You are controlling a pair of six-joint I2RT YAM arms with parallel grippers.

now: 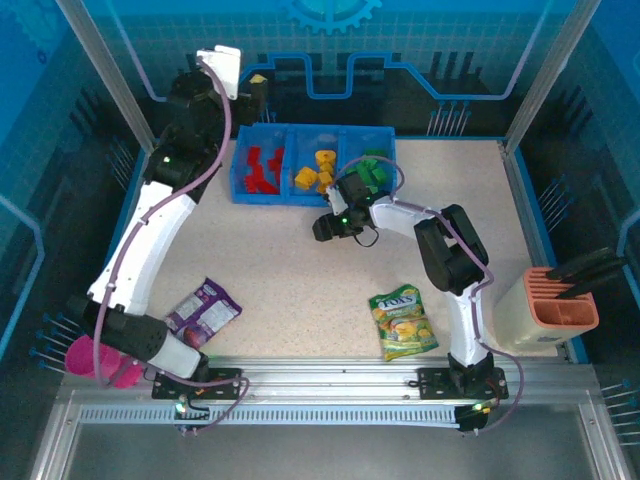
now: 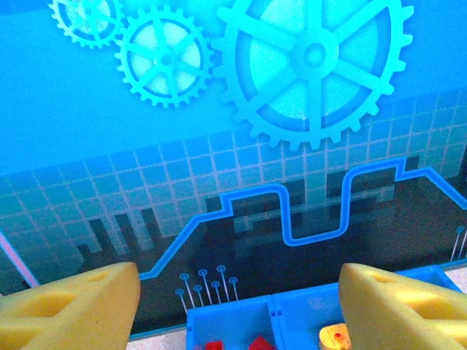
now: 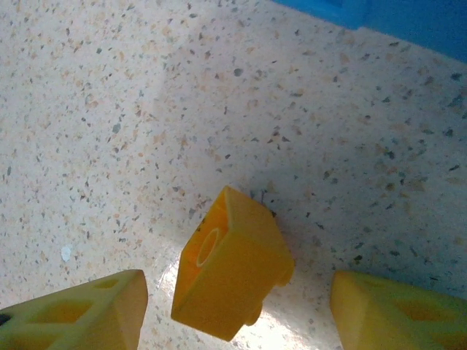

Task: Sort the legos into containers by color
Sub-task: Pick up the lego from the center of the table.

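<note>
Right wrist view: right claw (image 3: 237, 302) spread wide around a yellow brick (image 3: 230, 266) on the bench (image 3: 109, 109); left wrist view: left claw (image 2: 241, 299) wide, empty, high above the bench.

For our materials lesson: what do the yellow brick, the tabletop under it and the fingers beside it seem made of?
Yellow brick: likely hard plastic, smooth, moulded hole. Tabletop: speckled beige, stone-look, perhaps laminate. Fingers: matte yellow, possibly foam or printed plastic; grainy surface.

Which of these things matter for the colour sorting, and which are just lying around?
Part of the job: blue tray, red legos, yellow legos, green legos, loose yellow brick.
Just lying about: green-yellow snack bag, purple packet, beige slotted holder.
</note>
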